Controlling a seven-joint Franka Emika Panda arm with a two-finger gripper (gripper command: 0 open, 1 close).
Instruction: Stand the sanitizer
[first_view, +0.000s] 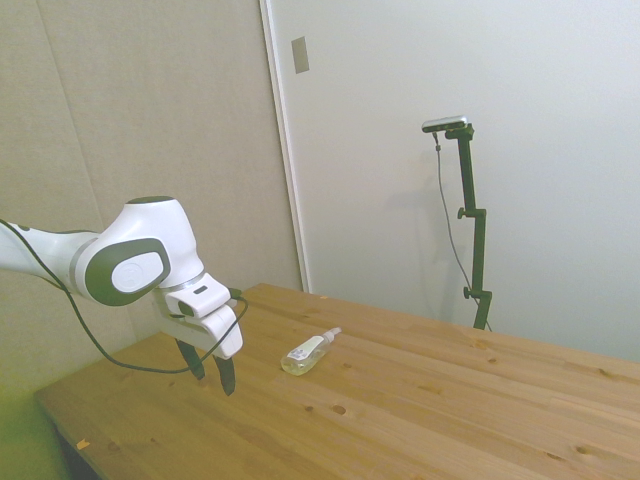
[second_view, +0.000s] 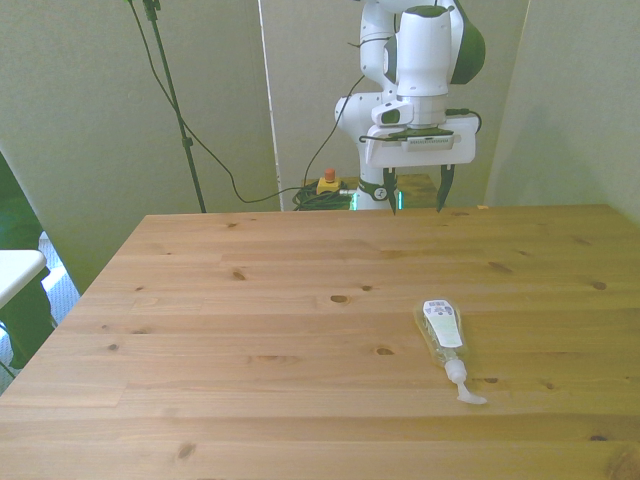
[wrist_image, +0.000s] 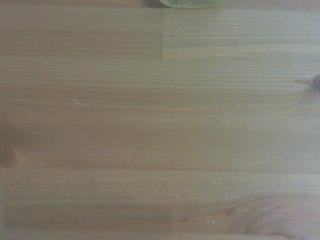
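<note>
Tabletop: pale knotty wooden planks filling the lower half of the front view; in the side view it runs from the lower left to the right edge; the wrist view shows only blurred wood grain with a dark knot at one edge
Arm: white with grey joint covers, entering at the middle left of the side view; in the front view it stands at the top centre, a black cable hanging from it
End effector: points down above the tabletop's far edge at the upper centre of the front view, its two dark fingers spread apart with nothing between them; well apart from the bottle
Sanitizer: lies flat on its side right of centre in the front view, white pump top toward the lower right; near the middle of the side view; a greenish sliver shows at the wrist view's edge
</note>
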